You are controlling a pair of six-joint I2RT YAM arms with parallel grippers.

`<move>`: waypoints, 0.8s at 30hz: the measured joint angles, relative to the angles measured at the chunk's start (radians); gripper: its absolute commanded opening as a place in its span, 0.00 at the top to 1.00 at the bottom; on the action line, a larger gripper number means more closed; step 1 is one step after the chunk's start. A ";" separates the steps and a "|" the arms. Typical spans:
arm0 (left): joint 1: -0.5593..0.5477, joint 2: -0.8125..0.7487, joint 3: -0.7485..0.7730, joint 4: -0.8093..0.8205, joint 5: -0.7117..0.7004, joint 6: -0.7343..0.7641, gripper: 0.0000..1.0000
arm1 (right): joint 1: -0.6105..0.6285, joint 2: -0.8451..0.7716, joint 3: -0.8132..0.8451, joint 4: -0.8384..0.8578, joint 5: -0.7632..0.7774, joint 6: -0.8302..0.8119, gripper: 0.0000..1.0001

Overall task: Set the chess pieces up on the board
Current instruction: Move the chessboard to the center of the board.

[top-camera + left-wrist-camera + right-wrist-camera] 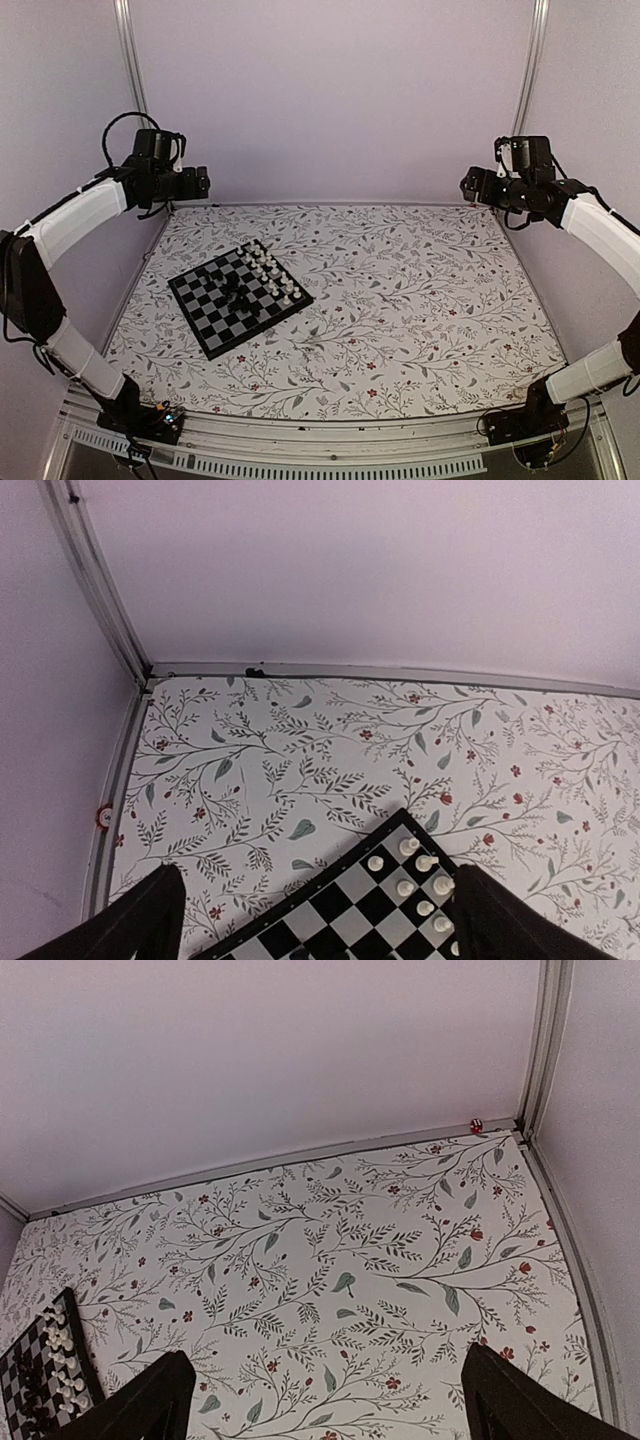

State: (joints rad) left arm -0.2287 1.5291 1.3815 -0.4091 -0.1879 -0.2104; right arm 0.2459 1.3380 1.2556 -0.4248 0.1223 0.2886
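Both arms are raised high at the far corners of the tabletop [430,300]. The left end effector [198,183] and the right end effector [470,185] stand wide open and hold nothing. The board [205,312] lies on the left side, below the left end effector and well apart from it, with the chess pieces [268,270] on it.

One board [215,320] lies on one floral table cover [420,290]. On the board stand two rows of white chess pieces [270,270] along its far-right edge and one huddle of black chess pieces [237,293] at its middle, both too small to count singly. Two grippers are beyond the board's far side: the left gripper [203,183] and the right gripper [467,184].
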 measured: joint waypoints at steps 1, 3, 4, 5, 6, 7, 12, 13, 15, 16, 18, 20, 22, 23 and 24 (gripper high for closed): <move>0.014 0.007 0.006 0.000 0.002 0.000 0.03 | -0.010 0.002 0.000 0.005 -0.011 0.002 0.02; 0.055 0.031 0.026 -0.003 0.019 -0.001 0.02 | -0.029 0.003 -0.008 0.018 -0.050 0.003 0.02; 0.075 0.046 0.039 -0.006 0.025 -0.001 0.01 | -0.037 0.003 -0.013 0.023 -0.076 0.003 0.01; 0.096 0.063 0.052 -0.010 0.032 -0.001 0.01 | -0.044 0.003 -0.019 0.030 -0.103 0.002 0.02; 0.117 0.083 0.068 -0.015 0.043 0.000 0.01 | -0.049 0.003 -0.027 0.035 -0.132 -0.001 0.02; 0.136 0.105 0.083 -0.021 0.053 0.000 0.01 | -0.052 0.003 -0.042 0.047 -0.177 -0.006 0.03; 0.227 0.227 0.131 -0.034 0.122 0.013 0.01 | -0.051 0.005 -0.114 0.057 -0.325 -0.021 0.06; 0.246 0.254 0.136 -0.038 0.142 0.019 0.01 | -0.047 0.006 -0.127 0.055 -0.347 -0.024 0.07; 0.283 0.314 0.143 -0.049 0.187 0.027 0.01 | -0.035 0.006 -0.151 0.050 -0.382 -0.033 0.08; 0.298 0.338 0.148 -0.058 0.207 0.031 0.02 | -0.030 0.006 -0.162 0.048 -0.396 -0.039 0.08; 0.335 0.408 0.171 -0.089 0.269 0.038 0.05 | -0.020 0.005 -0.191 0.047 -0.425 -0.046 0.10; 0.368 0.470 0.197 -0.118 0.321 0.040 0.06 | -0.013 0.001 -0.227 0.047 -0.454 -0.050 0.12; 0.398 0.528 0.217 -0.143 0.376 0.041 0.07 | -0.009 -0.004 -0.261 0.045 -0.477 -0.050 0.13; 0.408 0.548 0.220 -0.156 0.400 0.042 0.07 | -0.006 -0.009 -0.279 0.045 -0.485 -0.048 0.13; 0.419 0.564 0.220 -0.169 0.420 0.042 0.08 | -0.002 -0.014 -0.296 0.045 -0.495 -0.046 0.13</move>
State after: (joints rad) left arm 0.1905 2.0930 1.6012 -0.5777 0.2325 -0.1688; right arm 0.2440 1.3243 0.9600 -0.3801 -0.3729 0.2424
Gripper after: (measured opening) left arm 0.936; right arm 0.876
